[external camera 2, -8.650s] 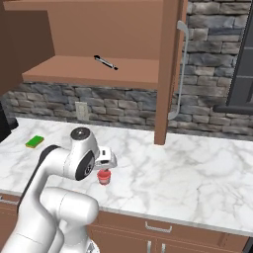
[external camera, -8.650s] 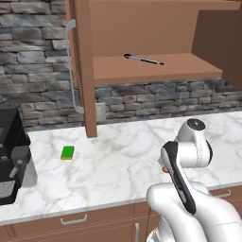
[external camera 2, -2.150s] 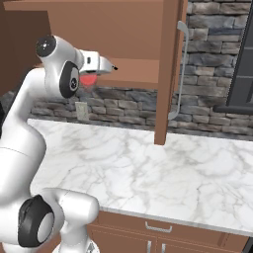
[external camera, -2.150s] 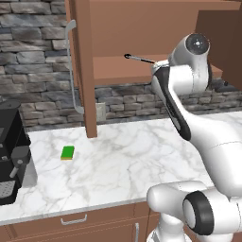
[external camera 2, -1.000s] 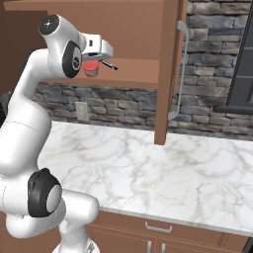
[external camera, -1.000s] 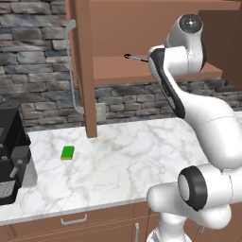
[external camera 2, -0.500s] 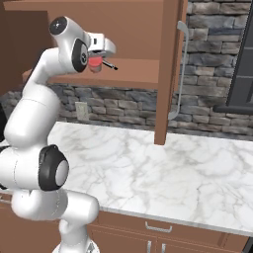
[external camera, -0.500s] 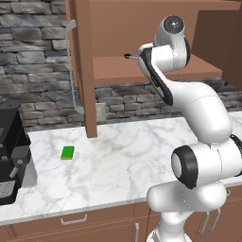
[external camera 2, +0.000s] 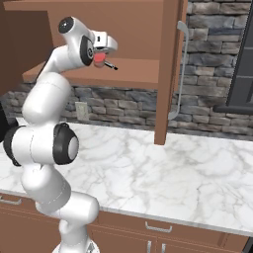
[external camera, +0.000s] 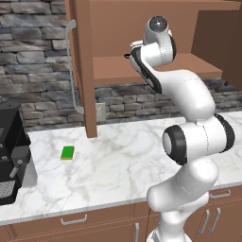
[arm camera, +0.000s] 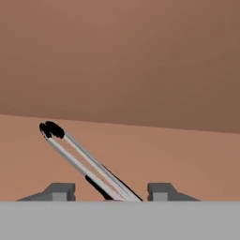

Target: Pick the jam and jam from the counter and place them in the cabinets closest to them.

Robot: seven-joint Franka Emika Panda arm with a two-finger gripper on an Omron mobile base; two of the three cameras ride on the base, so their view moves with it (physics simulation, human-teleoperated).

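No writing or labels can be read anywhere. The two-finger gripper [external camera 2: 102, 58] pinches the small red-lidded jam jar [external camera 2: 100, 60] between its jaws, just above the reddish-brown wooden cabinet shelf [external camera 2: 133, 69], beside silver black-tipped tongs [arm camera: 84, 161].

One jam [external camera 2: 100, 60] in pincer [external camera 2: 103, 58]. One tongs [arm camera: 84, 161] on shelf [external camera: 189, 66]. One sponge [external camera: 67, 152] on counter [external camera: 118, 165]. One coffee machine [external camera: 12, 156]. One open cabinet, two doors [external camera: 84, 66], two bar handles [external camera 2: 179, 74]. One wall outlet [external camera 2: 79, 110].
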